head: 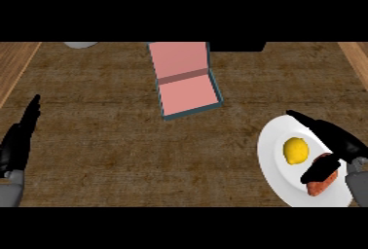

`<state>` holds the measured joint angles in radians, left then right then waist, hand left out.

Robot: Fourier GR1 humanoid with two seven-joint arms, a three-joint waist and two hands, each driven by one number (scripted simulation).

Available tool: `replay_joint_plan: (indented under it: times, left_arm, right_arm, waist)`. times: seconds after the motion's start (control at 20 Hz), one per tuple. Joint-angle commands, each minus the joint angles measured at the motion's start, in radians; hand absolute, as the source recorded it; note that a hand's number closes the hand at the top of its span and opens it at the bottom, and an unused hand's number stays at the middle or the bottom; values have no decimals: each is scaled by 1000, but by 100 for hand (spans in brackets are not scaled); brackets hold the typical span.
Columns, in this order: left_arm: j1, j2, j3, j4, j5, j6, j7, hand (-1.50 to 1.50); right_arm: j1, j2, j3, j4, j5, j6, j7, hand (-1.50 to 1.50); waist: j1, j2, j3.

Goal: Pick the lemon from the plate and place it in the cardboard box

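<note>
A: Start at the left. What's there?

B: The left robot hand [18, 138] rests at the table's [93, 146] left edge, fingers straight and apart from everything, holding nothing.

A: And in the middle?

B: The box [185, 80] sits at the far side, open, pink inside with a teal rim, turned slightly askew. It is well apart from the plate.

A: Then the right?

B: A white plate [277, 160] at the near right carries the lemon [295, 150], with a reddish food piece [323, 182] just beside it toward the near side. The right robot hand [334, 146] hangs over the plate's right part, fingers and thumb spread, with the lemon to the left of the gap between them; nothing is clasped.

A: So the lemon is not yet picked. What could spoil it?

B: I'd judge the lemon may roll on the smooth plate if a finger nudges it before the hand closes. The thumb lies over the reddish piece, so closing could catch that instead, or drag it along. Later, the box's tilt and raised rim could clip the lemon on the way in.
</note>
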<state>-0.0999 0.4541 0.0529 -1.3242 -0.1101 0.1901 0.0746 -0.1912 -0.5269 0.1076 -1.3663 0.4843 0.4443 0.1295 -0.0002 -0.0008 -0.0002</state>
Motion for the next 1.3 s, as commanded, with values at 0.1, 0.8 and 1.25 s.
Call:
replay_joint_plan:
  times: [0.1, 0.8, 1.25]
  left_arm:
    - [4, -56, 2, 4, -63, 11, -10, 0]
    - [-11, -75, 48, 9, -97, -25, -21, 0]
    - [-1, -72, 81, 11, -94, -50, -26, 0]
  right_arm:
    - [-12, 49, 2, -59, 50, 79, 106, -150]
    - [-53, 120, 27, 106, 294, -134, 60, 150]
    - [-33, 227, 43, 86, 450, -357, 177, 150]
  waist:
    - [0, 0, 0]
    - [1, 1, 0]
    - [-9, -1, -1]
